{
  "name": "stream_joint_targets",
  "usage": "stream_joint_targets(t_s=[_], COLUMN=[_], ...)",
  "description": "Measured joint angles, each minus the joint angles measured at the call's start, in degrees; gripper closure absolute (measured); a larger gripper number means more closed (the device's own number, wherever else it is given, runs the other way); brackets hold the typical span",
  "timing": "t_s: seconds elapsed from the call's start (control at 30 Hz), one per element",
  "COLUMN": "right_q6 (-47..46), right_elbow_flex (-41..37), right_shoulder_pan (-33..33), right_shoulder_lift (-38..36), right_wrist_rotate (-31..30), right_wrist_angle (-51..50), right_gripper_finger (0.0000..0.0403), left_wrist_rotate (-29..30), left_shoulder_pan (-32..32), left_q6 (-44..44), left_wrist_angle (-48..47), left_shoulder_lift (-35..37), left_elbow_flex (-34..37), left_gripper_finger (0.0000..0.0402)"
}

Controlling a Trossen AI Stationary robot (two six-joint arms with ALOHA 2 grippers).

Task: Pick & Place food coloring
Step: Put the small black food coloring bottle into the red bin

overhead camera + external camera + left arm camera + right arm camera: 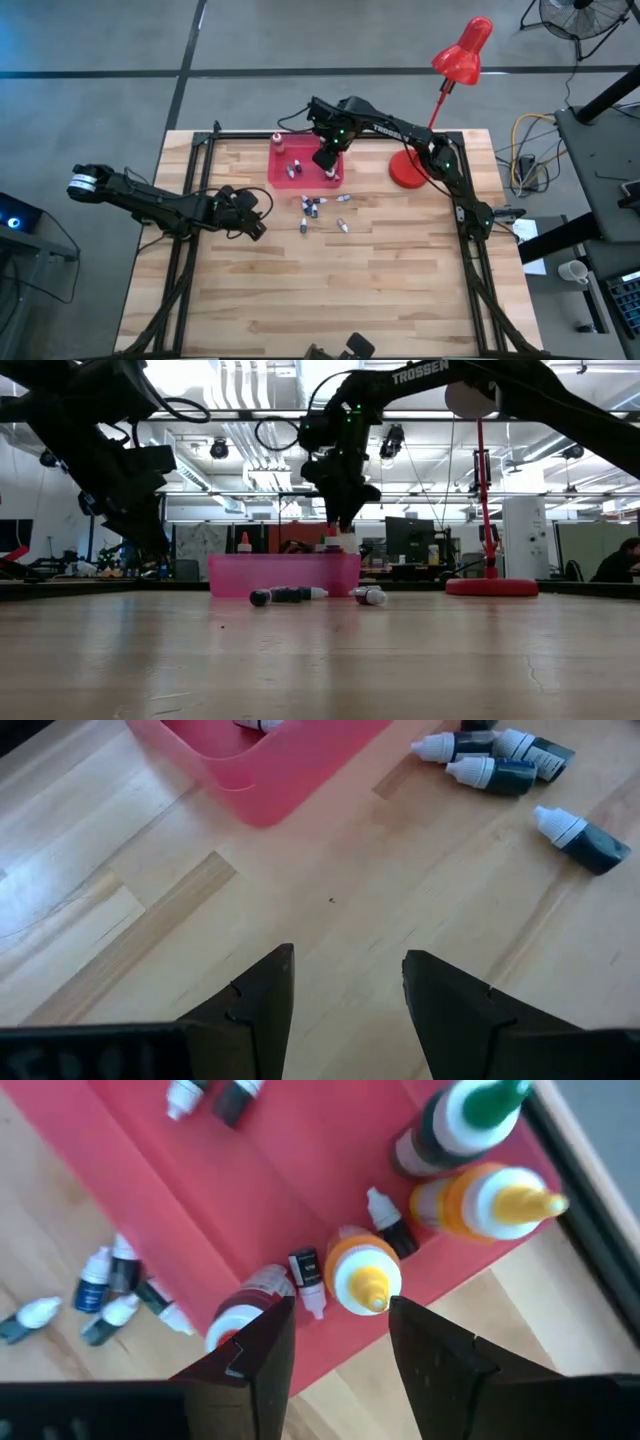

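While open, right gripper (335,1335) straddles (upright) orange bottle (362,1276).

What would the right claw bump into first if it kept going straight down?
Probably the orange bottle with the yellow cap, standing in the pink tray. It sits right between the right claw's open fingers, though how far below is hard to judge.
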State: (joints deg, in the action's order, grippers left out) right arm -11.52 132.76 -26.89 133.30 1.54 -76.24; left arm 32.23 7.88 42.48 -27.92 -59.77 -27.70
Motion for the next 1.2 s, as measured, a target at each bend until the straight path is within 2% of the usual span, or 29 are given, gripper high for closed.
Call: stream_joint_targets(t_s=[0.2, 0.37, 0.57, 0.67, 0.77, 0.97, 1.2], right_q6=[2.82, 3.99, 0.78, 1.96, 4.55, 11.65, 29.32], right_elbow_flex=[1.08, -0.22, -6.53, -13.24, -23.43, -46.80, -63.94], right_shoulder_pan=[1.54, 4.14, 4.85, 6.36, 8.66, 12.11, 12.39], right_shoulder_lift=[-3.88, -8.62, -13.11, -16.62, -21.91, -32.95, -35.05], right_wrist_rotate=[-0.42, -7.81, -5.29, -4.66, -4.51, -4.50, -4.08], right_wrist_angle=[-2.14, -4.44, -4.51, -3.22, 2.13, 23.47, 40.82], right_gripper_finger=[0.0244, 0.0249, 0.0255, 0.0253, 0.0250, 0.0254, 0.0259], left_wrist_rotate=[-1.00, -4.83, -5.21, -6.36, -7.07, -7.17, -7.14], left_shoulder_pan=[-0.23, -1.22, -2.03, -2.09, -2.14, -2.14, -2.14], left_q6=[1.49, 6.01, 9.30, 9.46, 9.46, 7.24, 3.61], left_wrist_angle=[0.04, 0.42, 2.51, 4.26, 4.55, 4.85, 4.99], left_shoulder_lift=[0.00, -0.02, -0.02, -0.02, -0.02, -0.02, -0.02], left_elbow_flex=[0.00, 0.00, 0.00, 0.00, 0.00, 0.00, 0.00], left_gripper_finger=[0.0241, 0.0241, 0.0241, 0.0241, 0.0241, 0.0241, 0.0241])
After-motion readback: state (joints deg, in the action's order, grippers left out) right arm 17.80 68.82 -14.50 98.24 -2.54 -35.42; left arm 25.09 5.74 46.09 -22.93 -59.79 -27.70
